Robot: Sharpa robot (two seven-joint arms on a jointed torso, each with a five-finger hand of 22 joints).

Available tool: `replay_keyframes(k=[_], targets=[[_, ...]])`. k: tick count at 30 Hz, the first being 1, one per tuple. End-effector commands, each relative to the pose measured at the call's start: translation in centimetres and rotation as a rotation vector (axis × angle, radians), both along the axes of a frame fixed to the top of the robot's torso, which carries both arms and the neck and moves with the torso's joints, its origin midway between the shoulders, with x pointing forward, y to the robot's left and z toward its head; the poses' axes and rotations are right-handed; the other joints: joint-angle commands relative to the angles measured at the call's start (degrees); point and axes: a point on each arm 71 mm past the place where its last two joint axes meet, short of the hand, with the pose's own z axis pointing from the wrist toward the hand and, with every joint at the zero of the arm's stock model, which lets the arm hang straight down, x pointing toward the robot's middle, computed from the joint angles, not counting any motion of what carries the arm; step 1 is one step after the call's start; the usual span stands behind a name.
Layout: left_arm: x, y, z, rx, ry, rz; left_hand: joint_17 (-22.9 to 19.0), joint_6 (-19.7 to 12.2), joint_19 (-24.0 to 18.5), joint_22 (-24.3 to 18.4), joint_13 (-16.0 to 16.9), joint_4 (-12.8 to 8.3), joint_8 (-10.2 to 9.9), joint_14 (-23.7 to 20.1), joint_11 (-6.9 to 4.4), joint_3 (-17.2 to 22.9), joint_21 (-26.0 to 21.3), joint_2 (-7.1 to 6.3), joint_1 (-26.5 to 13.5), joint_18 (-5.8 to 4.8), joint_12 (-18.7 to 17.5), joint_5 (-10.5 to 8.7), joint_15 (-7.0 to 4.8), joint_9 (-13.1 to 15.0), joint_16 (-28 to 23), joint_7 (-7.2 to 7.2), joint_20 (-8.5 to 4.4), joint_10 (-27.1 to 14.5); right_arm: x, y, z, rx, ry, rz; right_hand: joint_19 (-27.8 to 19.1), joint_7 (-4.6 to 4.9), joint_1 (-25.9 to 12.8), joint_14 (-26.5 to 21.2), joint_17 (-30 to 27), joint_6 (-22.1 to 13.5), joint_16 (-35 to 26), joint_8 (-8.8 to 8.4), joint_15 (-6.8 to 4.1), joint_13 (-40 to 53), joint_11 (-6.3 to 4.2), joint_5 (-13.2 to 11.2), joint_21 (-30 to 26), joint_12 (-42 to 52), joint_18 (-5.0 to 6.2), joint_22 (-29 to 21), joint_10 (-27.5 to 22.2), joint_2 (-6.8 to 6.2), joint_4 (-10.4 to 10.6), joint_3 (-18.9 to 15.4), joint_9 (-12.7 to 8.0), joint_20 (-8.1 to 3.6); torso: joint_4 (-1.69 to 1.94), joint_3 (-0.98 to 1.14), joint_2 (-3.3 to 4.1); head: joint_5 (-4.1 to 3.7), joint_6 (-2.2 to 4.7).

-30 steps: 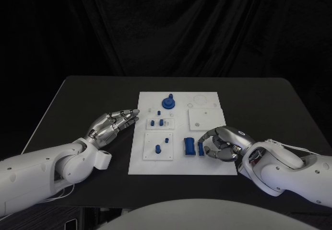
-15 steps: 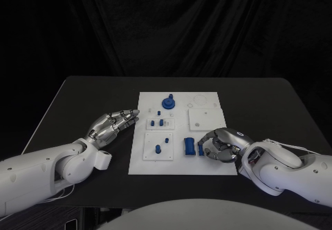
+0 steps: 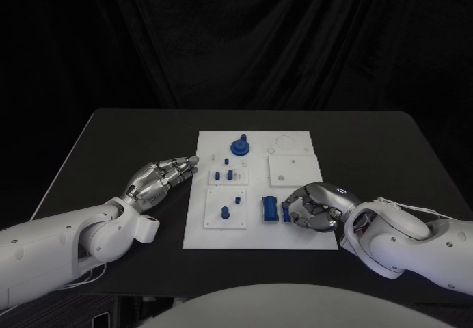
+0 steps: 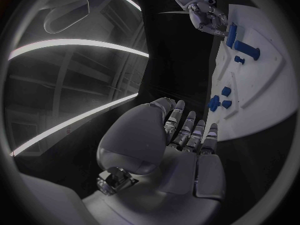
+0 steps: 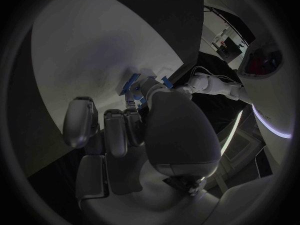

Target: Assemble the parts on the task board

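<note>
Two white arms are showing smooth, rounded shells. The left hand (image 3: 158,179) is gleaming silver, built of segmented metallic fingers (image 4: 187,130) under a broad domed back plate. The right hand (image 3: 316,205) is wearing the same silver finish, with a small pale ring on its wrist end. Thin pale cables are looping along both forearms, and a white block is sitting at the left wrist.
</note>
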Motion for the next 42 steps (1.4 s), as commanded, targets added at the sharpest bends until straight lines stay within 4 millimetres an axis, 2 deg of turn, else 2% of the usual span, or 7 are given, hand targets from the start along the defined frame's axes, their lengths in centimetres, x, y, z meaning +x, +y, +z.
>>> replay_keyframes(k=[1,7,14,24,37,38,42], targets=[[-0.1,0.1,0.4,-0.040,-0.042,0.013,0.08,0.31,0.22,-0.05,0.08,0.07,0.14,-0.05,0.41,0.32,0.16,0.19,0.35,-0.17,0.05,0.33,0.54,0.02,0.31,0.27,0.31,0.08,-0.1,-0.4,0.5,0.050,-0.074,-0.005,-0.26,-0.85,-1.03,3.76,6.49,2.73,0.01,0.84,-0.10,1.97,-0.70,-7.67,0.08,-0.06,0.22,9.50,0.04,0.51,0.58,-1.74,0.58,-0.16,0.02,0.02,0.01,-0.09,-0.01],[-0.1,0.2,0.5,-0.036,-0.047,0.023,0.07,0.31,0.25,0.01,0.07,0.08,0.14,-0.07,0.41,0.34,0.17,0.18,0.36,-0.18,0.05,0.32,0.55,0.01,0.30,0.28,0.30,0.07,0.0,-0.8,2.2,0.158,-0.212,-0.022,-6.29,-2.39,-3.76,-0.63,-3.99,6.69,-8.37,2.25,-0.85,-10.07,-1.84,-29.88,-13.34,-7.33,2.66,5.32,-8.95,2.33,4.02,-6.97,2.35,-0.80,-0.01,0.02,-0.07,-0.58,-0.01],[-0.5,0.1,0.9,-0.038,-0.055,0.030,0.06,0.41,0.28,-0.02,-0.06,0.35,0.20,-0.18,-0.08,0.32,0.18,-0.14,0.24,-0.21,-0.79,0.05,0.39,0.01,0.29,0.47,0.15,-0.65,2.2,-2.1,4.5,0.322,-0.310,-0.137,-21.05,-0.62,-6.73,-19.82,-32.39,5.43,-37.93,0.39,2.04,-41.24,0.72,-33.23,-46.02,-35.08,6.26,-8.26,-28.62,4.88,4.09,-9.83,2.63,2.10,-0.19,0.04,-0.67,-0.64,-0.01],[-0.1,-0.5,1.4,-0.054,-0.093,0.037,-0.41,-8.76,-0.13,-0.97,-0.80,7.84,-2.55,-2.80,-6.45,-4.68,-0.07,0.57,-6.25,0.01,-7.91,-2.32,-0.46,-1.86,-2.30,-1.63,-0.49,-7.52,5.1,-3.5,3.6,0.659,-0.089,-0.241,-60.50,4.48,-12.18,-55.18,-56.44,-9.31,-65.85,-7.01,16.94,-60.60,13.13,-32.49,-68.22,-59.20,0.60,-37.28,-53.70,9.00,4.12,-19.63,-2.60,11.71,-0.29,0.31,-2.34,0.12,-0.01],[0.5,-0.9,1.3,-0.044,-0.135,0.071,-1.41,-30.29,-1.57,-3.84,-1.59,7.73,-4.76,-6.09,-10.29,-21.27,-0.58,7.06,-14.48,1.55,-13.42,-14.91,-2.78,-5.27,-7.68,-14.54,-1.25,-12.19,6.0,-3.5,2.0,0.842,0.026,-0.194,-76.69,-7.21,-16.60,-76.92,-67.34,-41.03,-72.52,-9.34,14.81,-68.14,7.59,-37.24,-69.69,-65.98,-0.59,-61.22,-74.53,10.26,4.22,-24.45,-4.49,12.57,-1.05,0.94,-4.84,0.93,-0.01],[0.2,-1.0,0.3,0.013,-0.014,0.014,-1.96,-32.56,-3.13,-8.44,-3.10,2.66,-5.98,-6.57,-14.03,-18.55,-1.51,2.38,-34.91,-1.48,-16.06,-20.18,-5.83,-6.53,-9.97,-10.54,-5.69,-13.82,6.1,-3.7,2.1,0.726,-0.022,-0.233,-78.32,-7.51,-35.24,-78.87,-69.53,-43.70,-76.34,-14.14,10.83,-70.10,4.48,-42.38,-71.14,-71.84,-3.99,-65.22,-76.16,10.00,-0.88,-22.38,-7.06,7.51,-0.75,0.71,-4.07,0.76,0.01],[0.4,-1.2,0.5,0.023,-0.019,0.030,-1.96,-33.76,-3.13,-8.44,-3.10,1.18,-5.98,-6.57,-14.03,-18.46,-1.51,1.50,-41.06,-1.48,-17.05,-21.94,-6.75,-6.53,-9.97,-10.54,-7.08,-13.82,6.6,-3.3,2.3,0.747,-0.025,-0.248,-82.91,-7.51,-59.04,-83.99,-74.90,-51.23,-84.35,-14.14,5.92,-74.91,-2.67,-49.09,-71.14,-78.93,-3.99,-70.61,-80.43,10.00,-7.45,-17.62,-7.06,0.91,-0.98,0.73,-4.19,0.85,0.72]])
